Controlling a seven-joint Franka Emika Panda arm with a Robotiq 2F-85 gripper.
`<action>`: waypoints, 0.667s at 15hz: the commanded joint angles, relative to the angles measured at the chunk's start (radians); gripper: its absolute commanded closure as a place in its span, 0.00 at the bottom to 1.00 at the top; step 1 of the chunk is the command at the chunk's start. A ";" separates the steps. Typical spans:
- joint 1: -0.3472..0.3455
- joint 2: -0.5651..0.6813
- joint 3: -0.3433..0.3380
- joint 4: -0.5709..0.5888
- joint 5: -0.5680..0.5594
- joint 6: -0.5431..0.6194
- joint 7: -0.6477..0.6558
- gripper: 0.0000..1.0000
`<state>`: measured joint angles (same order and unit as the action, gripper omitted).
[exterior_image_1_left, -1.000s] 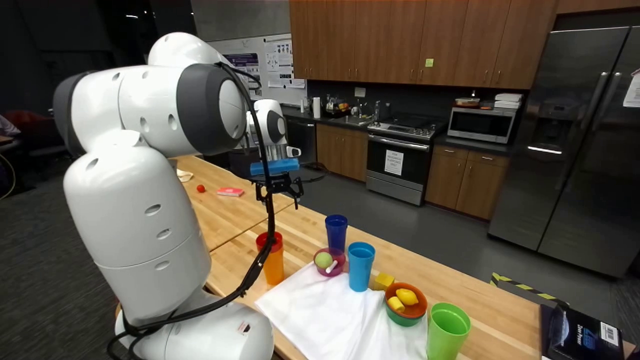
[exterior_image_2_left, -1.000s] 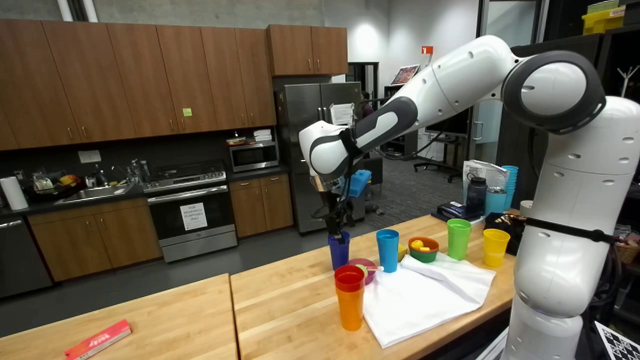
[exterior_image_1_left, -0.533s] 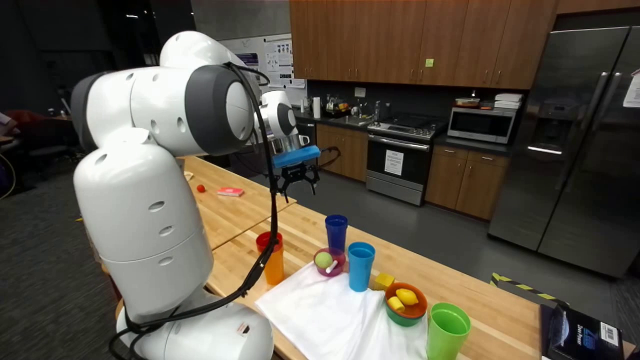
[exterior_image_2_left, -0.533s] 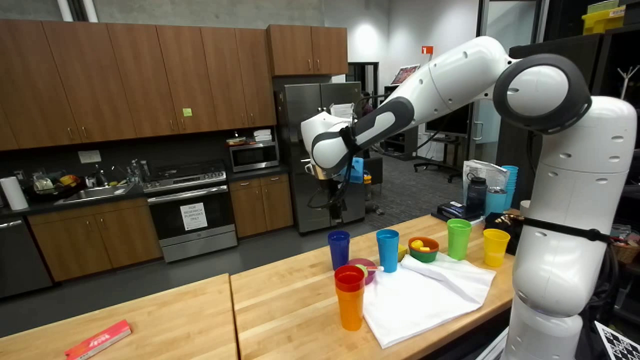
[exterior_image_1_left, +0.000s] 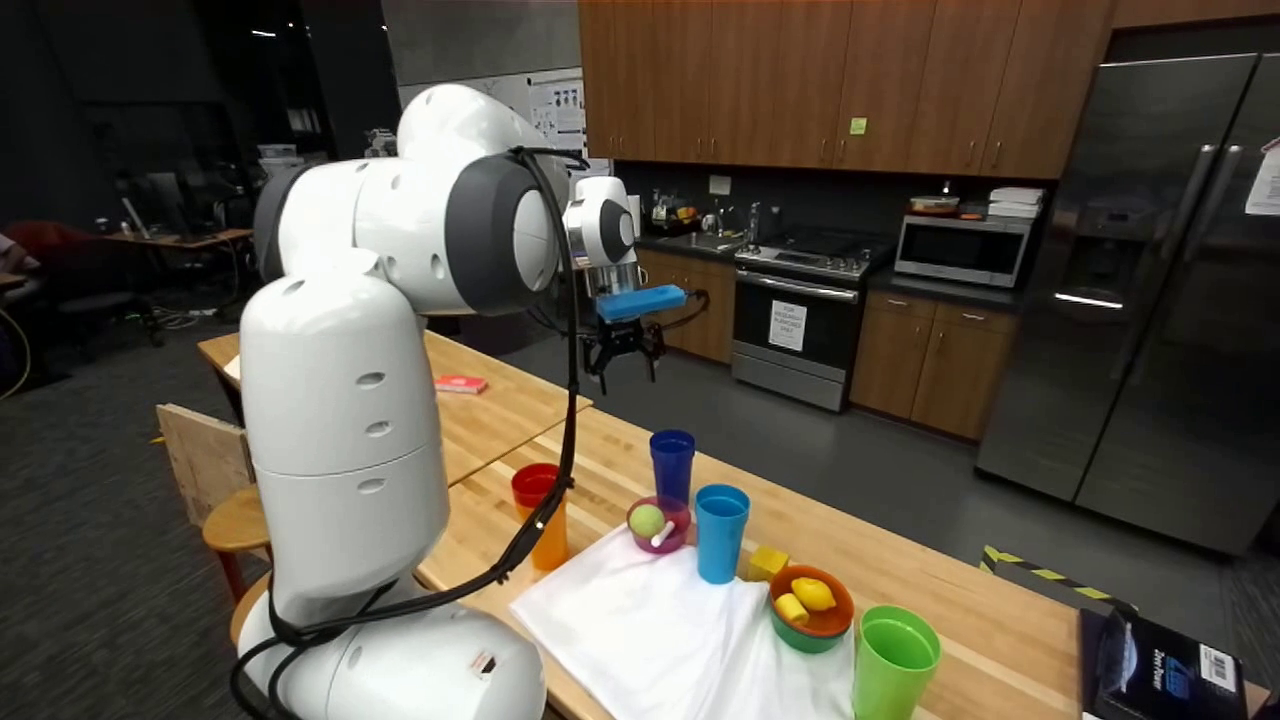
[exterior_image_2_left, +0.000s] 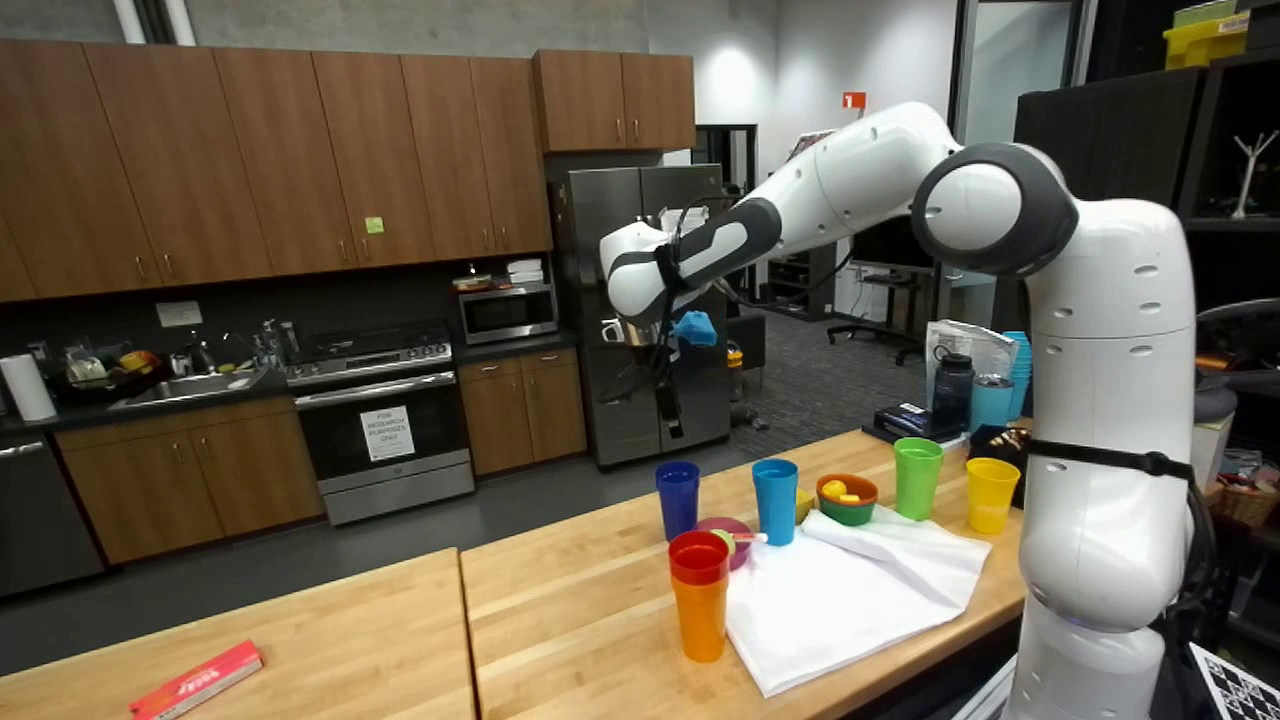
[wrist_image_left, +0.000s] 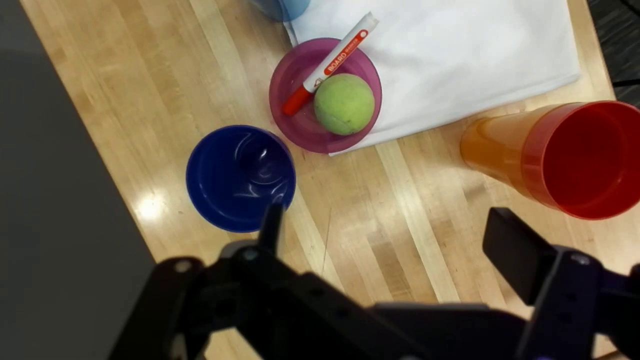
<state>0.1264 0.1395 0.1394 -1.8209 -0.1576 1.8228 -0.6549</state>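
Observation:
My gripper hangs above the wooden table with its jaws wide apart and nothing between them. In the wrist view the dark blue cup lies beyond the left fingertip, nearest to it in the picture. An orange cup with a red cup in its top stands toward the right finger. Farther up is a purple bowl holding a green ball and a red-and-white marker. In an exterior view the gripper is up behind the dark blue cup, apart from it.
A white cloth covers part of the table. Around it stand a light blue cup, a yellow block, nested bowls with yellow pieces, a green cup and a yellow cup. A red box lies on the adjoining table.
The arm has swung round, carrying the open gripper rightward in an exterior view. Elsewhere the gripper no longer overlaps the dark blue cup and sits higher. The tabletop items have stayed put.

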 joint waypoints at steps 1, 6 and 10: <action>-0.008 0.130 0.000 0.155 -0.009 -0.087 -0.034 0.00; -0.014 0.244 0.005 0.261 0.003 -0.137 -0.038 0.00; -0.032 0.280 0.002 0.283 0.039 -0.112 -0.011 0.00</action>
<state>0.1133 0.3932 0.1392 -1.5813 -0.1410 1.7237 -0.6777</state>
